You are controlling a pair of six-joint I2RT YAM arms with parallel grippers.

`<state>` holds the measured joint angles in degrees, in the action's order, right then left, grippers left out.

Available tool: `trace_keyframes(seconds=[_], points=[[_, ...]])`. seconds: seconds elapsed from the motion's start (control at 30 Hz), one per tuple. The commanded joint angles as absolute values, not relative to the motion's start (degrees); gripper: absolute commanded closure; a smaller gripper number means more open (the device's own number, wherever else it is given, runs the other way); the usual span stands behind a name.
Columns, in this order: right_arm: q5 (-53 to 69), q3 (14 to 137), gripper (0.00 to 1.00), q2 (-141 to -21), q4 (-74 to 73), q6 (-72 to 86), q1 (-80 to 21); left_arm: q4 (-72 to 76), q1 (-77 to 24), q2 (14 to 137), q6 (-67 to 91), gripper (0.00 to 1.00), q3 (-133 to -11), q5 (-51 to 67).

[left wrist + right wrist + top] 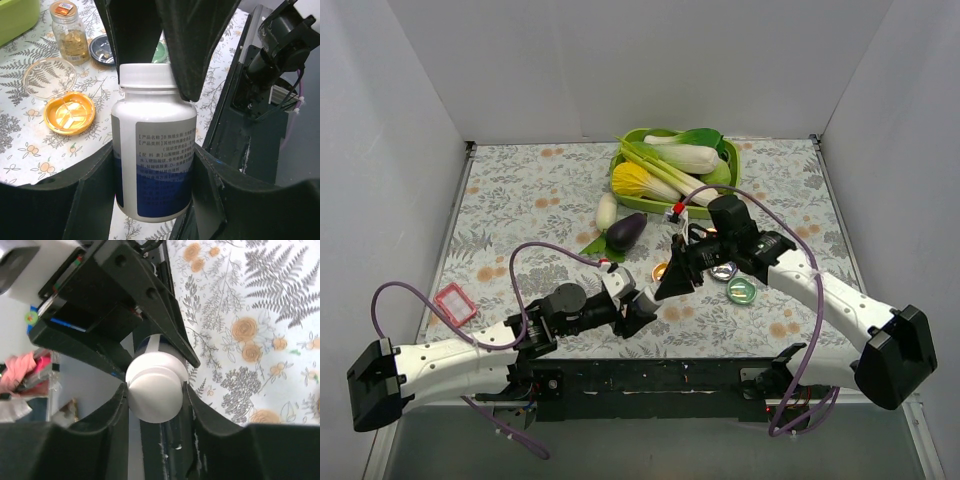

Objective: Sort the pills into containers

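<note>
Beside the orange dish (69, 113), on its near side, the left gripper (152, 170) clamps the white bottle (152, 145) by its body, evidently steadying it while the right gripper (155, 390) pinches its cap (152, 400) for unscrewing. Beyond the orange dish sit a clear lid (49, 77), amber bottle (71, 32), dark blue dish (102, 50) and green dish (741, 291); none obstructs.

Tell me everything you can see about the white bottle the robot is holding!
The white bottle looks like smooth plastic, with a white cap on and a label, pale above and dark blue below, covered in small print. The left gripper clamps its body from both sides, and the right gripper pinches the cap. Nothing else seems to touch it.
</note>
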<state>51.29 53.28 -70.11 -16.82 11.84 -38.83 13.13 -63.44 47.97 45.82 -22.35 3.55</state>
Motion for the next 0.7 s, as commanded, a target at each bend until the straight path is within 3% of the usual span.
trace_keyframes(seconds=[0.0, 0.03, 0.07, 0.13, 0.2, 0.3, 0.33, 0.37, 0.43, 0.47, 0.5, 0.6, 0.67], points=[[69.02, 59.05, 0.99, -70.31, -23.25, -14.34, -39.55, 12.66, -63.28, 46.14, 44.56, 1.0, -23.64, 6.57], [70.56, 60.89, 0.99, -70.75, -28.77, -33.47, -39.99, 12.48, -63.28, 45.97, 44.47, 1.0, -23.64, 7.46], [71.01, 63.87, 0.99, -71.88, -40.92, -42.45, -40.51, 12.31, -63.19, 45.53, 44.47, 1.0, -23.56, 8.43], [66.82, 66.0, 0.99, -73.12, -50.23, -64.8, -42.79, 11.34, -63.19, 45.26, 44.47, 1.0, -23.9, 10.89], [56.67, 65.49, 0.99, -73.74, -53.71, -72.56, -45.68, 10.2, -62.93, 45.26, 44.47, 1.0, -24.17, 12.47], [46.87, 62.06, 0.99, -71.81, -47.57, -73.74, -46.93, 9.23, -62.75, 45.87, 45.0, 1.0, -24.52, 15.02], [46.41, 62.49, 0.94, -71.81, -47.46, -73.48, -46.93, 9.05, -62.75, 46.14, 45.09, 1.0, -24.7, 15.2], [46.41, 63.27, 0.74, -72.15, -47.46, -72.08, -46.93, 9.05, -62.75, 46.32, 45.09, 1.0, -24.61, 15.21], [47.98, 66.26, 0.46, -72.6, -47.72, -65.59, -46.58, 9.05, -62.67, 46.93, 45.44, 1.0, -24.52, 14.33], [48.34, 67.05, 0.05, -72.77, -46.59, -61.91, -46.23, 9.05, -62.67, 47.02, 45.53, 1.0, -24.43, 12.59], [47.21, 69.58, 0.05, -72.6, -44.32, -50.13, -44.93, 8.79, -62.67, 47.11, 45.61, 1.0, -24.69, 11.52], [50.79, 72.77, 0.04, -71.81, -44.04, -43.02, -38.01, 8.79, -62.67, 46.93, 45.53, 1.0, -24.7, 8.36], [49.93, 71.64, 0.04, -68.14, -35.73, -36.43, -35.08, 9.49, -62.58, 46.85, 45.0, 1.0, -24.44, 7.82]])
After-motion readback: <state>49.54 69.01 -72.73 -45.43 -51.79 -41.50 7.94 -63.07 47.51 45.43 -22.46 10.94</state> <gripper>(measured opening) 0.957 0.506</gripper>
